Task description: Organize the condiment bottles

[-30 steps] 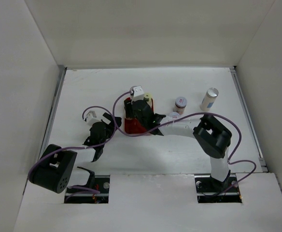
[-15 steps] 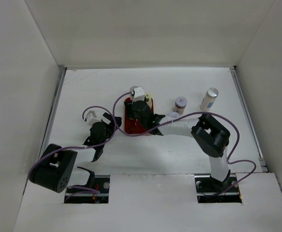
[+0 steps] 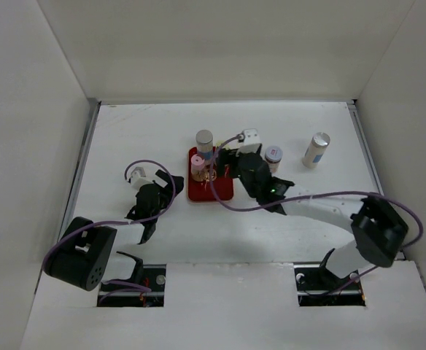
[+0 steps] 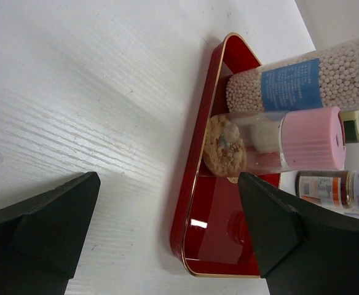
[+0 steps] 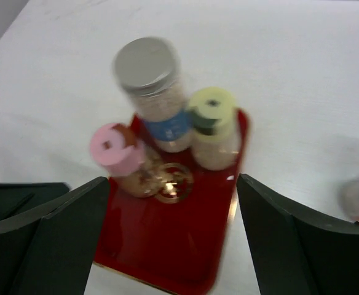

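Right gripper (image 3: 227, 162) hung at the three o'clock side of the red tray (image 3: 198, 191), fingers spread wide and gripping nothing, near the middle of the white table (image 3: 125, 138).

Three of the condiment bottles stood upright, bunched at the tray's twelve o'clock end. A silver-capped bottle (image 3: 204, 140), filled with white beads and wearing a blue label, stood farthest back. A pink-capped bottle (image 3: 198, 165) stood at its seven o'clock. A yellow-capped bottle (image 5: 211, 107) stood just beside the silver-capped one on its three o'clock side. That arm's wrist camera caught all three beyond its fingertips, with a gold emblem (image 5: 173, 182) on the tray floor in front of them.

Off the tray, a small jar (image 3: 273, 154) stood on the table at the tray's three o'clock, just past the arm. A cream bottle (image 3: 316, 149) with a silver cap stood well apart, toward two o'clock.

Left gripper (image 3: 168, 188) sat low at the tray's eight o'clock. Its fingers were likewise parted and empty, and they faced the tray's long side without touching it.
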### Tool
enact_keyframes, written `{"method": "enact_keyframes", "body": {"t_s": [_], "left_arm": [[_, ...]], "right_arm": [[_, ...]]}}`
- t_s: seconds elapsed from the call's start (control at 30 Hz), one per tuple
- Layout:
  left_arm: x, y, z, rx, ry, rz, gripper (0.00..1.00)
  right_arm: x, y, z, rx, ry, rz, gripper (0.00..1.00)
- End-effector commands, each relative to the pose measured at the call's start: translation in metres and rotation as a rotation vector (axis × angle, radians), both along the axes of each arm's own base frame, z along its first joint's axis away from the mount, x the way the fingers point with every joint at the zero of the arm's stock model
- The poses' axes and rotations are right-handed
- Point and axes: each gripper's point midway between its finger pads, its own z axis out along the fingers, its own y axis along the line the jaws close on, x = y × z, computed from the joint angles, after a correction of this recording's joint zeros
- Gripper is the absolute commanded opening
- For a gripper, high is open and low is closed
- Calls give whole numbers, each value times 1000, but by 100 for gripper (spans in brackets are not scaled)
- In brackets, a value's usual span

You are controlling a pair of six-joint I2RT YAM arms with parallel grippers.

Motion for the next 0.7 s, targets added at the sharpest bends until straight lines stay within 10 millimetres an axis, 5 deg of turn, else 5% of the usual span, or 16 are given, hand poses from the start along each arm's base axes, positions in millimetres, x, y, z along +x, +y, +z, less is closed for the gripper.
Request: {"method": "enact_keyframes", "body": {"t_s": [0.0,0.07,0.17,0.4,0.5,0.67], "left_arm": [[1,-6,9,-22,-34,-17,100],[1,-5,6,-19,-25,-17,100],[1,-7,8,-22,-30,-22,100],[2,-8,8,-20,-29,-24,100],[2,-7,7,-18,-28,-23,100],[2,-8,9,-18,-31,-23,100]], "right_arm": [[5,-75,-12,-17,35,-207,92],[1,-109,-31,-61,95,-289,95],[-5,-135,-55,-131,178,-336,98],[-6,-124,-85,-164,271,-299,99],[-2,-121,-96,-157,300,-303,90],[4,-124,-77,-132,254,-338,54]]}}
